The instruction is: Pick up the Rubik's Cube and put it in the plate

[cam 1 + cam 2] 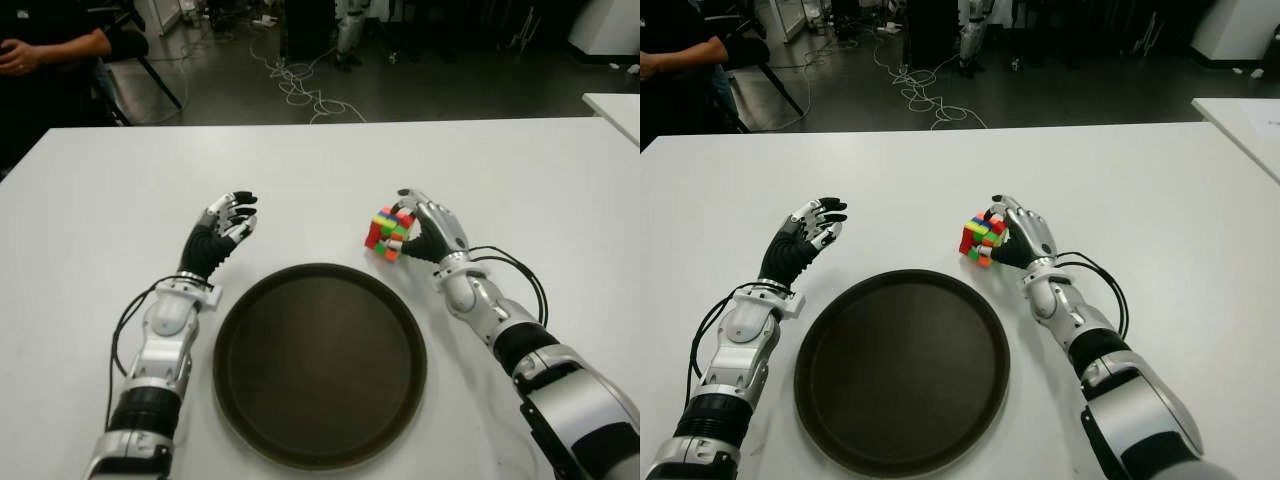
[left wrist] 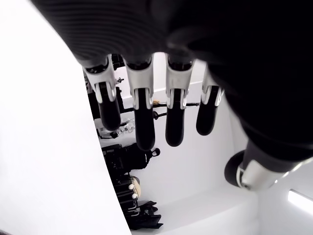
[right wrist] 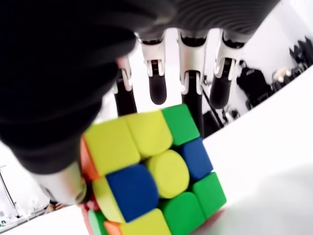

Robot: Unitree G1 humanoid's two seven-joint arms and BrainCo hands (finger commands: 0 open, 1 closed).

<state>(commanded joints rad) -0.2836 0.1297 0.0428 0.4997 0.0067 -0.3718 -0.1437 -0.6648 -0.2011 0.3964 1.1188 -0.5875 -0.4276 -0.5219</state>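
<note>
The multicoloured Rubik's Cube (image 1: 388,232) sits tilted in my right hand (image 1: 430,232), just past the far right rim of the plate. In the right wrist view the thumb presses one side of the cube (image 3: 151,171) and the fingers (image 3: 188,73) reach behind it. Its lowest corner is close to the white table; I cannot tell if it touches. The round dark brown plate (image 1: 320,365) lies in front of me between the arms, with nothing in it. My left hand (image 1: 225,225) shows to the left of the plate, fingers spread and holding nothing.
The white table (image 1: 320,170) stretches wide beyond both hands. A person (image 1: 40,50) sits past its far left corner. Cables (image 1: 295,85) lie on the floor behind. The corner of another white table (image 1: 615,105) is at the far right.
</note>
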